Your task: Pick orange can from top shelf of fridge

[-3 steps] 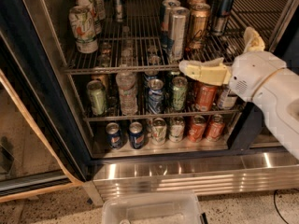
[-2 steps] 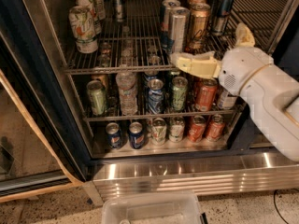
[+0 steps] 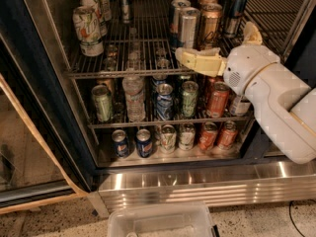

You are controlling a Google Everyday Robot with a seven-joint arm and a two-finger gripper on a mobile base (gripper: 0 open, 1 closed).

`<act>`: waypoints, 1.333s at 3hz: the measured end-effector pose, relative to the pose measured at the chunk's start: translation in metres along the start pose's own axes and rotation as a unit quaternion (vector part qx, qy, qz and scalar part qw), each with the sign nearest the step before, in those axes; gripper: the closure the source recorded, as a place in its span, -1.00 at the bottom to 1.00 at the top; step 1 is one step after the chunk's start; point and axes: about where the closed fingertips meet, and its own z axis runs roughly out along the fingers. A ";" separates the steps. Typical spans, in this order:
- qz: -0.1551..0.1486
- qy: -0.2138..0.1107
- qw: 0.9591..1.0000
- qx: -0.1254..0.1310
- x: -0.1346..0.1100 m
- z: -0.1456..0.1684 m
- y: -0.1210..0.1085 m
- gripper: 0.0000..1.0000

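Note:
The fridge (image 3: 44, 73) stands open, with a dark frame. The orange can (image 3: 210, 23), tall and copper with dark swirls, stands near the front of the top shelf (image 3: 123, 72), right of a tall silver can (image 3: 188, 27). My gripper (image 3: 217, 44) is at the front of the top shelf, right at the orange can. It is open. One pale yellow finger (image 3: 197, 60) lies along the shelf's front rail below the silver and orange cans. The other finger (image 3: 252, 32) sticks up to the right of the orange can. Nothing is held.
Tall white-green cans (image 3: 89, 28) stand at the top shelf's left and a dark blue can (image 3: 234, 6) behind the orange one. The lower racks hold a water bottle (image 3: 134, 95) and soda cans (image 3: 217, 100). A glass door (image 3: 24, 147) hangs open at the left. A clear plastic bin (image 3: 158, 221) sits on the floor.
My gripper and arm have moved left and a little up, from the right part of the top shelf's front to the front of the top shelf at the orange can.

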 end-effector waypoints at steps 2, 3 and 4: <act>-0.013 -0.006 1.000 0.016 0.009 -0.003 -0.008 -1.00; -0.016 -0.001 0.999 0.048 0.014 -0.005 -0.023 -1.00; -0.016 -0.001 0.999 0.048 0.014 -0.005 -0.023 -1.00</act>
